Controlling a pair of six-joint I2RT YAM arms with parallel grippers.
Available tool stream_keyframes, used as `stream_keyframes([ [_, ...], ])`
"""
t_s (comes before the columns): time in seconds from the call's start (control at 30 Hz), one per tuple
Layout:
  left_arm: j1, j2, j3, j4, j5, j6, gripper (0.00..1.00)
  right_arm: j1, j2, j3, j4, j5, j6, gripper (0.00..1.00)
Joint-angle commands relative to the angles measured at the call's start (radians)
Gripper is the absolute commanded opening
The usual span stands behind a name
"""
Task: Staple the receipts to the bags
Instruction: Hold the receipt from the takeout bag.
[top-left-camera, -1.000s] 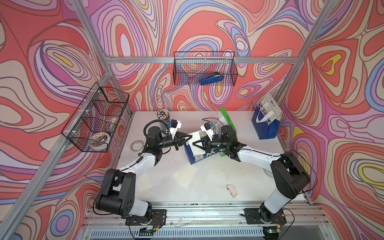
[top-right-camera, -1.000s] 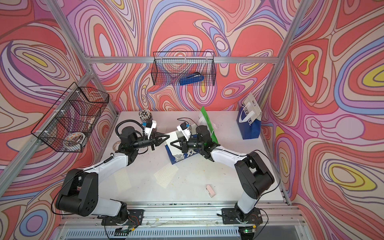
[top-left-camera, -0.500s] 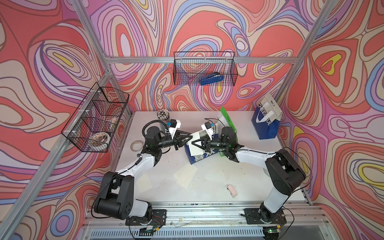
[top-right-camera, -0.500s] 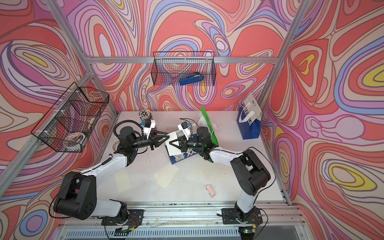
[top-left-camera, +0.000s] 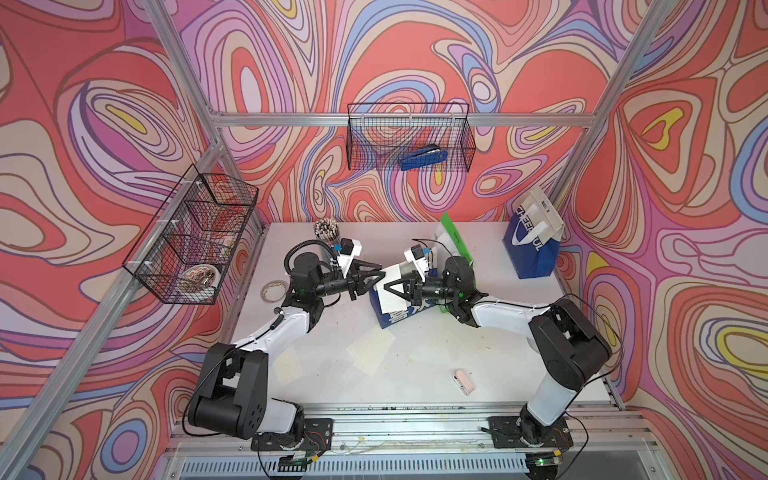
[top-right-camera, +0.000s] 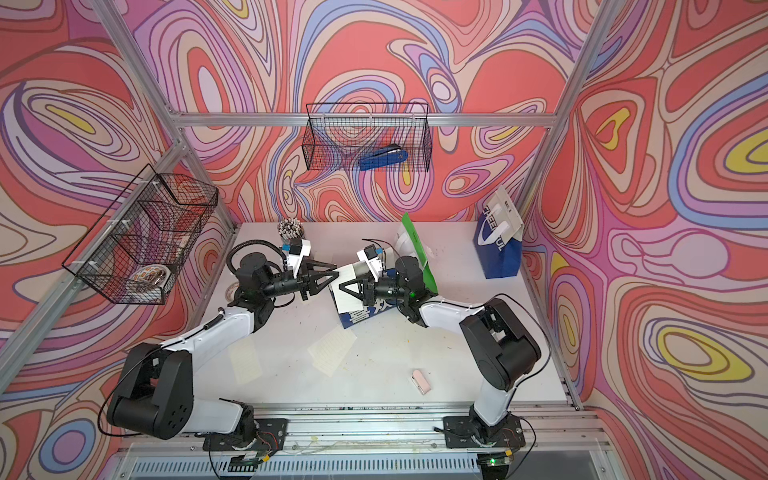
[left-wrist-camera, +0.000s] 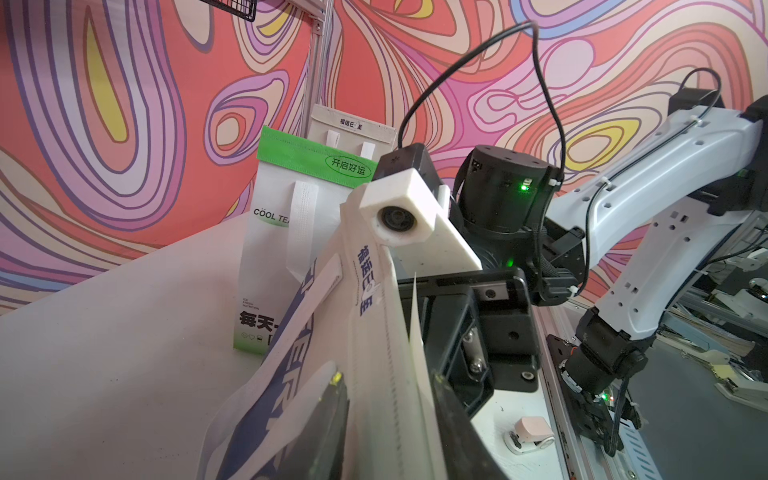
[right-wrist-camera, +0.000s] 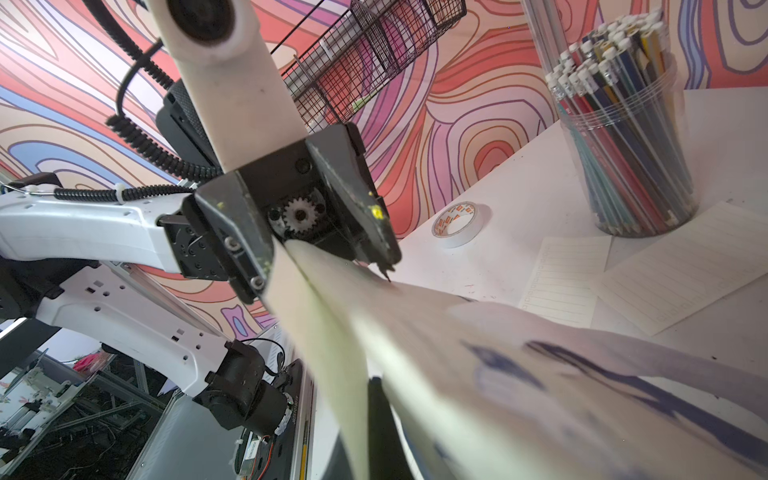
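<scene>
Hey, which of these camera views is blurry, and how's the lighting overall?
Right wrist view: the blue-lettered bag close to the lens is smeared, the pencil jar sharp. Left wrist view: the green bag crisp. Both top views: even light, faint shadows.

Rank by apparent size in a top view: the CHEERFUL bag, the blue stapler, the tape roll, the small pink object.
CHEERFUL bag
blue stapler
then tape roll, then small pink object

My left gripper (right-wrist-camera: 320, 266): scuffed matt black plastic | receipt (top-left-camera: 390, 305): thin matt paper | Chinese-character bag (top-left-camera: 399, 318): smooth printed paper | 12 o'clock wire basket (top-left-camera: 409, 137): black metal | stapler (top-left-camera: 424, 158): glossy blue plastic
</scene>
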Motion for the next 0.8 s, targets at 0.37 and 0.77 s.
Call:
stream_keyframes([
  [0.37, -0.002, -0.042, -0.01, -0.12, -0.032, 0.094, 0.45, -0.003, 0.014, -0.037, 0.042, 0.039, -0.038, 0.0],
  [0.77, -0.002, -0.048, -0.023, -0.081, -0.036, 0.044, 0.67, -0.003, 0.027, -0.095, 0.232, 0.01, -0.05, 0.0],
])
